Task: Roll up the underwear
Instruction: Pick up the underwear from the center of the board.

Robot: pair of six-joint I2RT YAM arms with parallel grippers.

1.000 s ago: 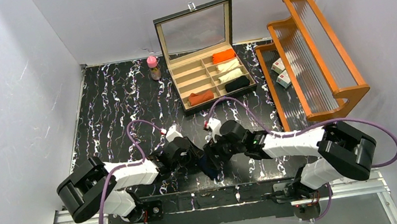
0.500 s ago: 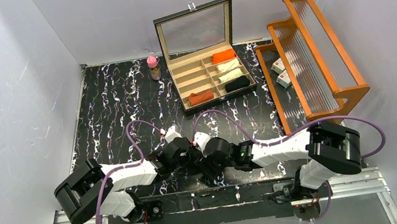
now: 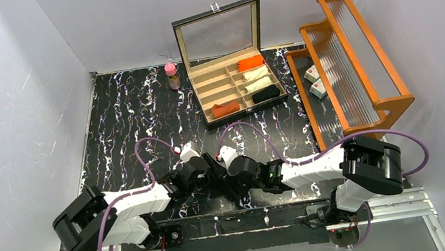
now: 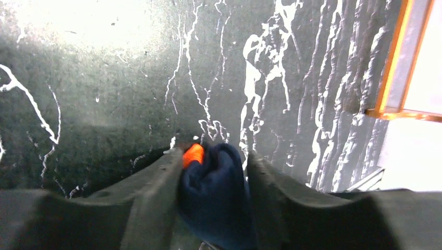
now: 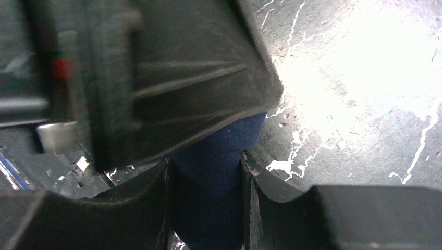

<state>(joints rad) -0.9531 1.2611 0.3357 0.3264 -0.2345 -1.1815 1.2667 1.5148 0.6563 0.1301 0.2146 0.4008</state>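
Overhead view bright; wrist views dim, blurred (white glare on tabletop (image 5: 365,62)).

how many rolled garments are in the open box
5: orange roll, cream roll, second cream roll and black roll down the right column; rust-orange roll in the left column's nearest slot. None look hidden.

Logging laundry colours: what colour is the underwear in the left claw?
Navy blue underwear with orange trim; clearest in left wrist view.
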